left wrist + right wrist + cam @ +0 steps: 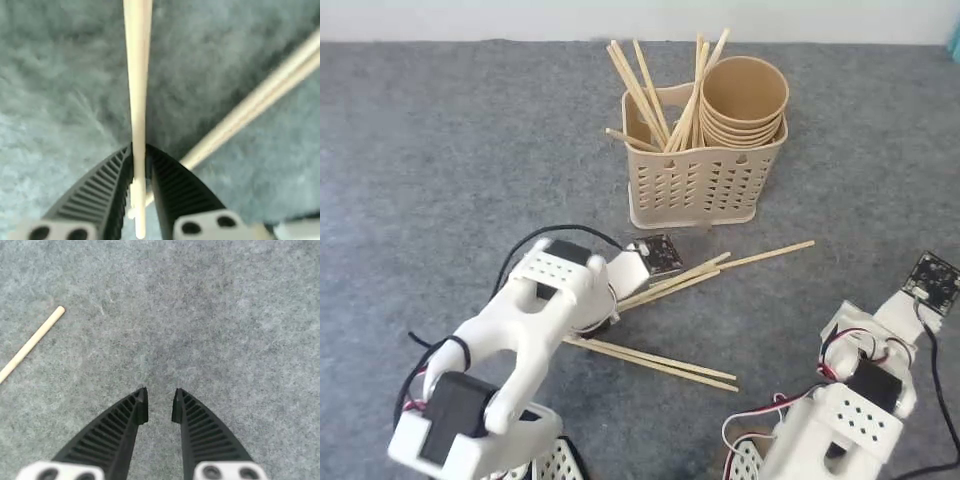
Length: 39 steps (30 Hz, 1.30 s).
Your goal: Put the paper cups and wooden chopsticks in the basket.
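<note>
A beige slotted basket stands upright at the back middle, holding a stack of paper cups and several wooden chopsticks. More chopsticks lie on the grey carpet in front of it, with another pair nearer the front. My left gripper is low over the carpet, shut on a single chopstick that runs straight out between its fingers. Other chopsticks lie slanted beside it. My right gripper hovers open over bare carpet, with a chopstick tip off to one side.
The left arm covers the near ends of the loose chopsticks. The right arm sits at the front right corner. Grey carpet spreads on both sides of the basket.
</note>
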Each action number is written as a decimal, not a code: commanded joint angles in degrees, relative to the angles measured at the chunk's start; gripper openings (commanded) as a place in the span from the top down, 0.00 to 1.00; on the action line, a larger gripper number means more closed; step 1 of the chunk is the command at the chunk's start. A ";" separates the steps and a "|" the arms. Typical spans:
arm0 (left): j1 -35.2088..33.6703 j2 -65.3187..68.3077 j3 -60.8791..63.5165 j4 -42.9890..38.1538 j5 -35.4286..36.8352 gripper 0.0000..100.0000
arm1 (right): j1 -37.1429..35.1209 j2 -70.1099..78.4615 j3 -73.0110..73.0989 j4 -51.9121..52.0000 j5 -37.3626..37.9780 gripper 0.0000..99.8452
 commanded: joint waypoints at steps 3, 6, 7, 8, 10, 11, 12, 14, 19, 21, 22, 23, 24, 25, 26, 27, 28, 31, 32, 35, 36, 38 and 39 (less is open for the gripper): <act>-8.70 0.00 -12.18 12.66 -8.97 0.99 | 0.92 -1.36 -0.26 -1.27 0.88 0.91; -13.80 0.00 -19.21 17.93 -11.96 0.99 | 0.92 -1.36 -0.26 -1.27 0.88 0.91; -15.21 0.00 -21.23 19.52 -12.84 0.99 | 0.92 -1.36 -0.26 -1.27 0.88 0.91; -16.53 0.00 -23.25 21.01 -13.89 0.99 | 0.92 -1.36 -0.26 -1.27 0.88 0.91; -18.64 0.00 -26.51 24.18 -16.18 0.99 | 0.92 -1.36 -0.26 -1.36 0.88 0.91; -19.43 0.00 -27.91 25.58 -16.97 0.99 | 0.92 -1.36 -0.26 -1.36 0.88 0.91; -20.13 0.00 -29.14 26.73 -17.76 0.99 | 0.92 -1.36 -0.26 -1.45 0.88 0.91; -21.19 0.00 -31.52 28.57 -18.81 0.99 | 0.92 -1.36 -0.26 -1.54 0.88 0.91; -23.82 -2.02 -36.44 31.56 -22.95 0.99 | 0.92 -1.36 0.26 -1.80 0.88 0.91; -24.88 -5.27 -36.79 31.56 -24.70 0.99 | 0.92 -1.36 0.53 -2.59 0.88 0.91; -25.14 -7.47 -36.79 31.56 -25.58 0.99 | 0.92 -1.36 0.62 -2.95 0.97 0.91; -25.14 -9.76 -36.62 31.56 -26.11 0.99 | 0.92 -1.36 0.62 -2.95 0.88 0.91; -25.14 -12.22 -36.53 31.56 -26.29 0.99 | 0.92 -1.36 0.62 -2.95 0.88 0.91; -25.05 -14.86 -36.35 31.56 -26.29 0.99 | 0.92 -1.36 0.62 -2.95 0.88 0.91; -24.97 -17.58 -35.82 31.56 -26.37 0.99 | 0.92 -1.36 0.62 -2.95 0.88 0.91; -24.88 -20.40 -35.12 31.56 -26.46 0.99 | 0.92 -1.36 0.62 -2.95 0.88 0.91; -24.79 -23.38 -34.42 31.56 -26.55 0.99 | 0.92 -1.36 0.62 -2.95 0.88 0.91; -24.70 -32.62 -31.96 31.56 -28.40 0.99 | 0.92 -1.36 0.62 -2.95 0.88 0.91; -24.70 -35.43 -31.34 31.56 -28.57 0.99 | 0.92 -1.36 0.62 -2.95 0.88 0.91; -23.38 -42.46 -30.55 31.03 -28.40 0.99 | 0.92 -1.36 0.62 -2.95 0.88 0.91; -21.80 -44.13 -30.55 30.59 -27.34 0.99 | 0.84 -1.36 0.62 -2.95 0.88 0.91; -18.90 -47.12 -30.55 28.75 -21.54 0.99 | 0.84 -1.36 0.62 -2.95 0.88 0.91; -17.41 -48.26 -30.55 26.90 -17.58 0.99 | 0.84 -1.36 0.62 -2.95 0.88 0.91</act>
